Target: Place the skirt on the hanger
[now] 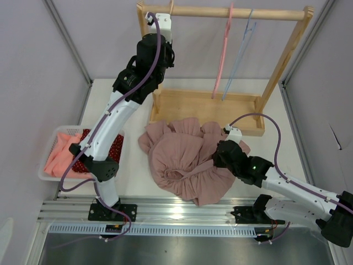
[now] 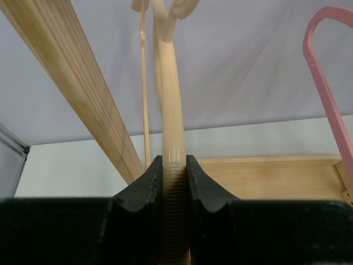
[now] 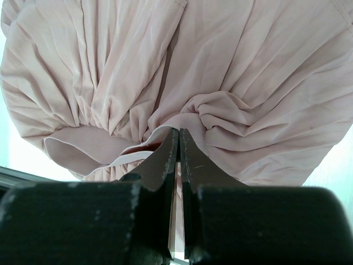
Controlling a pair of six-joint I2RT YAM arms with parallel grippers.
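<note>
The dusty-pink skirt lies bunched on the table in front of the rack. My right gripper is at its right side, shut on a fold at the skirt's waistband; in the right wrist view the gripper has a thin strip of cloth between its jaws. A cream hanger hangs at the left end of the rack's top rail. My left gripper is raised to it, both jaws pressed against its ribbed arm. In the top view the left gripper sits just below the hanger's hook.
The wooden rack stands at the back on a wooden base tray. A pink hanger and a blue hanger hang further right on the rail. A white basket holding clothes sits at the left edge.
</note>
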